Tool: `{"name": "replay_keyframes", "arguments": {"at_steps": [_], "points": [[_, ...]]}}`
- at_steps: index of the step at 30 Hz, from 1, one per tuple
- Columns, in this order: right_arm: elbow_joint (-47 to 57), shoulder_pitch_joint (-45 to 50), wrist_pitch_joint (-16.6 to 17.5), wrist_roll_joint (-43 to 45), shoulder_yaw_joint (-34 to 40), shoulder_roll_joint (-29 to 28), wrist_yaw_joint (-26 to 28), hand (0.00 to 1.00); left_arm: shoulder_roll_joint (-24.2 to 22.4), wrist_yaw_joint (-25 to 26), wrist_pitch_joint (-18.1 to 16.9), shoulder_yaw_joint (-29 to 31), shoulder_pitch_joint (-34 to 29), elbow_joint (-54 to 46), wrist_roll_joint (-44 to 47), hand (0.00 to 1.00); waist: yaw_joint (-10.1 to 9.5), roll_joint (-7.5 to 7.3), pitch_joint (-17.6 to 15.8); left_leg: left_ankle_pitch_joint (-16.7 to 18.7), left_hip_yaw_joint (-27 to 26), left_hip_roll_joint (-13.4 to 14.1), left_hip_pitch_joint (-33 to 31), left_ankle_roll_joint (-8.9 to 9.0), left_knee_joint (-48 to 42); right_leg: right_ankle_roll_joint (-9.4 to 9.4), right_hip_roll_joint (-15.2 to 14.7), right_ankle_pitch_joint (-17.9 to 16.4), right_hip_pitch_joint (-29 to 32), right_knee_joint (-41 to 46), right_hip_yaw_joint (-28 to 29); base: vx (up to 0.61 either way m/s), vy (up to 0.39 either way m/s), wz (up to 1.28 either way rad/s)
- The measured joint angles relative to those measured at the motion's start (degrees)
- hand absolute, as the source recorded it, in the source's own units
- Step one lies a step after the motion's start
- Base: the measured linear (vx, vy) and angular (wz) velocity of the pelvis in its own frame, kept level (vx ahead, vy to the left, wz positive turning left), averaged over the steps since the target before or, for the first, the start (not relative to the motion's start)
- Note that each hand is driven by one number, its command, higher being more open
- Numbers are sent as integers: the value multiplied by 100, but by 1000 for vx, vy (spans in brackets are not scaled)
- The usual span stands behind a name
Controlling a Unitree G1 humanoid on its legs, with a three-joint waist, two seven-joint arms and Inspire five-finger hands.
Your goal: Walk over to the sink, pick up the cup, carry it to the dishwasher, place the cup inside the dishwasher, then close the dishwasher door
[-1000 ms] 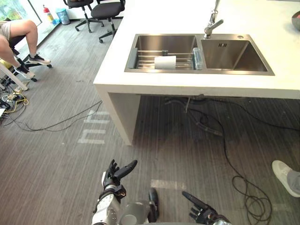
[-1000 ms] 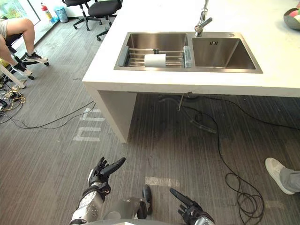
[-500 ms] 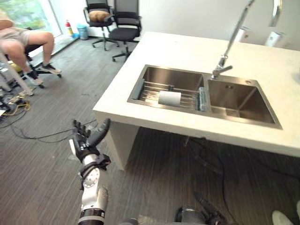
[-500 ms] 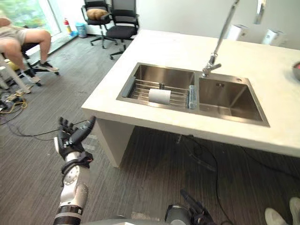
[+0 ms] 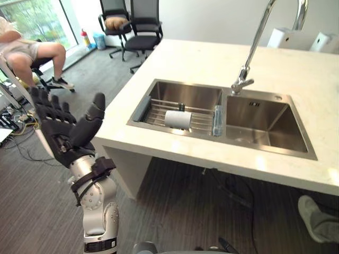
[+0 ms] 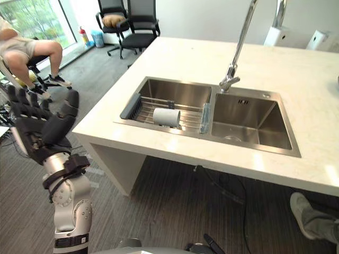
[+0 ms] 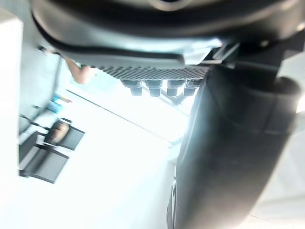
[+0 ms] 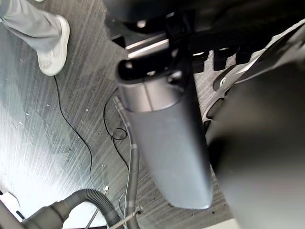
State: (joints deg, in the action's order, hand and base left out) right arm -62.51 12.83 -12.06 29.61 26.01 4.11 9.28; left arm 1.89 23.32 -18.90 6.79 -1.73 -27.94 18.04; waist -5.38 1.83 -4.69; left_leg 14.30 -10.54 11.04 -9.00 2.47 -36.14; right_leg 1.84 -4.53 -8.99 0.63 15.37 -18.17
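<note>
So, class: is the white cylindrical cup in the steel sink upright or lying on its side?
On its side: the white cylindrical cup lies across the metal wire rack.

the left robot hand is raised, fingers spread, well apart from the white cup lying in the sink.

White cup on its side on the rack in the left sink basin

Cut off by the edges: seated person at far left, faucet arch at top, counter on the right, a person's shoe at lower right; right robot hand too close to read.
</note>
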Motion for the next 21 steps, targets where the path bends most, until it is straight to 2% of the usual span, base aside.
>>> {"name": "replay_keyframes", "arguments": {"at_steps": [2,3,4,6,7,8,9,11,13,14,17,21], "points": [[0,-37,-85,-172,-61,78,57,100,186,-173,-82,-74,8,-365,8,100,-13,-8,-20,-38,-116,-74,-287,29,516,-23,-142,-17,-151,-40,-13,115,86,8],[-2,-32,-132,-338,-60,170,63,100,269,-394,-95,-185,33,-617,70,100,-47,23,6,-254,-109,-107,-435,75,1056,-148,-245,-90,-203,-20,-6,99,120,-4],[3,-10,-142,-401,-55,197,62,100,284,-493,-100,-222,53,-688,130,100,-81,68,22,-367,-109,-101,-443,80,1258,-189,-247,-114,-228,-3,30,143,180,-23],[80,79,-150,-403,-25,289,56,100,309,-792,-41,-310,115,-788,311,100,-152,293,147,-615,-71,26,-305,29,1607,-417,-193,-241,-239,203,171,190,234,-32],[96,101,-165,-403,16,334,52,100,341,-913,23,-310,124,-778,446,100,-152,407,206,-1039,-38,64,-269,-19,1563,-534,-185,-321,-252,359,240,231,292,-42],[94,119,-197,-404,78,318,29,100,397,-1044,172,-285,123,-743,711,100,-150,389,260,-1150,-102,10,-220,-43,1459,-653,-253,-395,-263,448,386,270,323,-37],[101,133,-211,-403,133,250,14,100,414,-1151,360,-259,148,-706,979,100,-98,262,348,-1088,-186,-144,-189,-101,1523,-723,-419,-420,-232,452,436,207,236,-26],[96,110,-230,-403,215,232,-60,100,418,-1265,535,-252,157,-594,1130,100,-71,157,411,-1044,-361,-337,-114,-167,1710,-754,-612,-432,-143,454,557,172,178,-20],[32,124,-238,-398,241,231,-114,100,414,-1321,694,-312,157,-465,1135,100,-63,41,514,-1071,-501,-585,106,-142,2166,-792,-806,-411,-135,327,625,162,109,-23],[-12,132,-253,-398,241,230,-164,100,423,-1369,768,-404,161,-441,1134,100,-30,-37,620,-1263,-628,-683,259,-142,2551,-822,-873,-387,-149,189,643,150,31,-11],[-18,246,-274,-398,279,205,-178,100,532,-1535,917,-964,365,-201,1133,100,87,-50,777,-1776,-607,-809,517,-181,3328,-1020,-862,-175,-313,-250,442,154,-28,8],[-17,300,-339,-386,572,111,-175,100,632,-2022,1357,-1864,970,457,1055,100,214,-30,808,-2029,-479,-797,760,-76,3862,-1003,-739,-137,-503,-483,228,133,-90,15]]}}
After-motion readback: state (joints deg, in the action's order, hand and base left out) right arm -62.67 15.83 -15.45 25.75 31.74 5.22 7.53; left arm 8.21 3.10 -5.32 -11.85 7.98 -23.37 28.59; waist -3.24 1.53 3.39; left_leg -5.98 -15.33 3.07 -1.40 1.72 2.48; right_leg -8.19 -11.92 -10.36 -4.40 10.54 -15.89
